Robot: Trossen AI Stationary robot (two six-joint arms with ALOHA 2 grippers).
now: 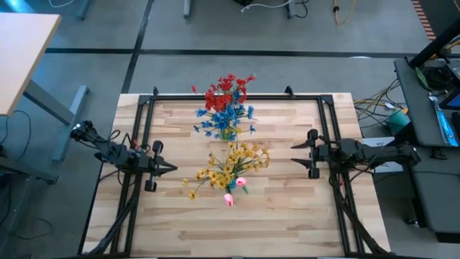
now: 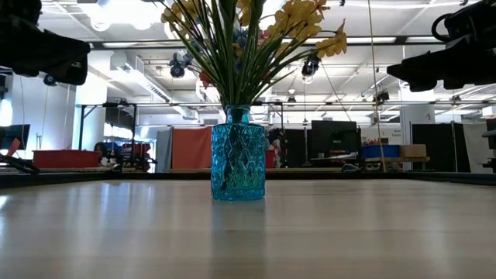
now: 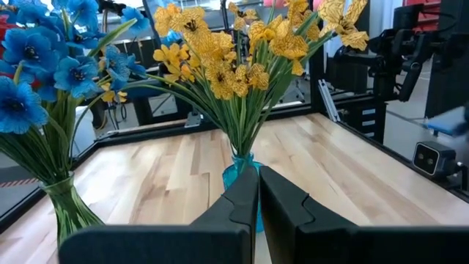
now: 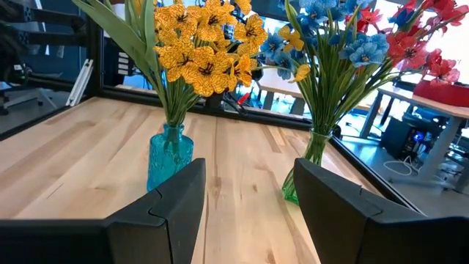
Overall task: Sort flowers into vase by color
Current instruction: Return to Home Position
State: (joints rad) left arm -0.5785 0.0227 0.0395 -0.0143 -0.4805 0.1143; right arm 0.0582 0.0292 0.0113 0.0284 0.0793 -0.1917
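Wooden table [image 1: 287, 216], near to far: blue vase [image 2: 237, 155] with yellow flowers [image 1: 230, 167] and pink tulips [image 1: 241, 183]; left gripper [image 1: 172, 169] pinched closed at left, right gripper [image 1: 295, 155] partly open at right, both empty; green vase [image 4: 308, 165] with blue flowers [image 1: 226, 119] and red flowers [image 1: 228, 90]. Handling: likely light, floppy; grip mid-stem

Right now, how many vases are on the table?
2. The blue vase mid-table holds yellow flowers and pink flowers. The green vase, just beyond it toward the far edge, holds blue flowers and red flowers. None looks hidden.
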